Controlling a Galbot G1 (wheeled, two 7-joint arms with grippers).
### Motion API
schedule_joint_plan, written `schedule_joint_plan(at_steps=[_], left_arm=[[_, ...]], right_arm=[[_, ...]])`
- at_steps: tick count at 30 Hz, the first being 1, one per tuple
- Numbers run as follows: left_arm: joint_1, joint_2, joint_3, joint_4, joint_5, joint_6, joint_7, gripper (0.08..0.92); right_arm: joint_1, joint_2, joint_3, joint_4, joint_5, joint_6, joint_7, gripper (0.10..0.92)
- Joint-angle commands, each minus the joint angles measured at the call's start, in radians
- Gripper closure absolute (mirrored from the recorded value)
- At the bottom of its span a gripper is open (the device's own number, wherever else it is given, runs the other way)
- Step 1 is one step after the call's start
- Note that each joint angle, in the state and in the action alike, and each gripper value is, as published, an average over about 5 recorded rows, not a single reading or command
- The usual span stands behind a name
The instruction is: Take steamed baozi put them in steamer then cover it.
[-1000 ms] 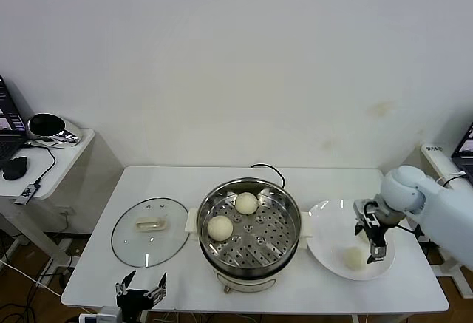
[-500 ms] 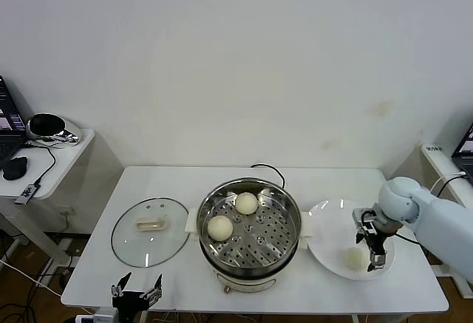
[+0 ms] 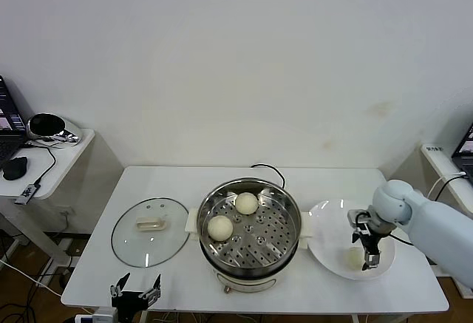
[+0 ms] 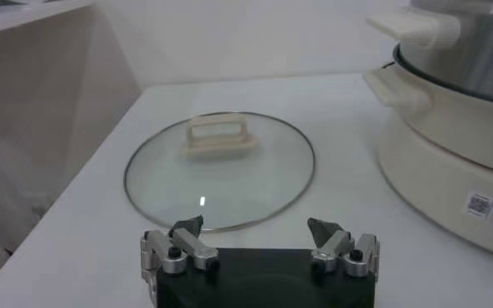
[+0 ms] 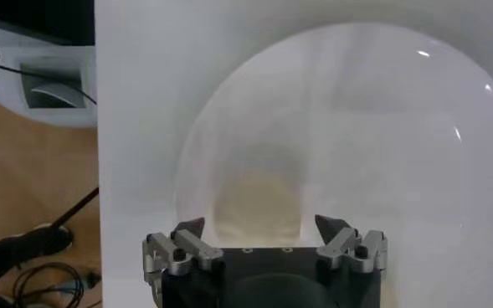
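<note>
The table [image 3: 177,182] is white and carries everything; a smaller side desk [image 3: 55,153] stands off its left edge with a dark bowl-like object [image 3: 46,125] and a mouse [image 3: 15,168] on it; no writing on these can be read.

The steamer [image 3: 250,223] sits at the middle of the table toward the front edge, its black cord [image 3: 262,168] trailing to the back edge; two baozi [image 3: 246,203] lie on the perforated tray, one toward the back, the other [image 3: 220,228] toward the left; in the left wrist view a small square label [image 4: 479,204] shows on the cream base [image 4: 447,167], its print too small to read.

The cover [image 3: 151,231] lies flat on the table just left of the steamer, handle [image 4: 218,138] up, apart from the pot.

The plate [image 3: 332,223] lies just right of the steamer, near the front right corner; one baozi [image 5: 259,209] rests on its front part.

The right gripper [image 3: 367,253] hangs over that bun with jaws spread wide on either side of it, holding nothing; whether the fingertips touch the bun cannot be told.

The left gripper [image 3: 135,293] is parked low at the front edge, in front of the cover, jaws wide apart and empty.
</note>
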Motion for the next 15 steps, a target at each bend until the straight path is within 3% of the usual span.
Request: schedule_joint_plan(at_steps=[1,15], left_arm=[[-0.002,-0.002,0.001,0.008,0.0,-0.001,0.0,0.177],[-0.006,-0.006,0.001,0.017,0.001,-0.002,-0.001,0.177]], right_arm=[[-0.009,0.015,0.003,-0.017,-0.007,-0.002,0.019,0.203],[-0.006,0.022,-0.002,-0.031,-0.006,0.0,0.022,0.219]])
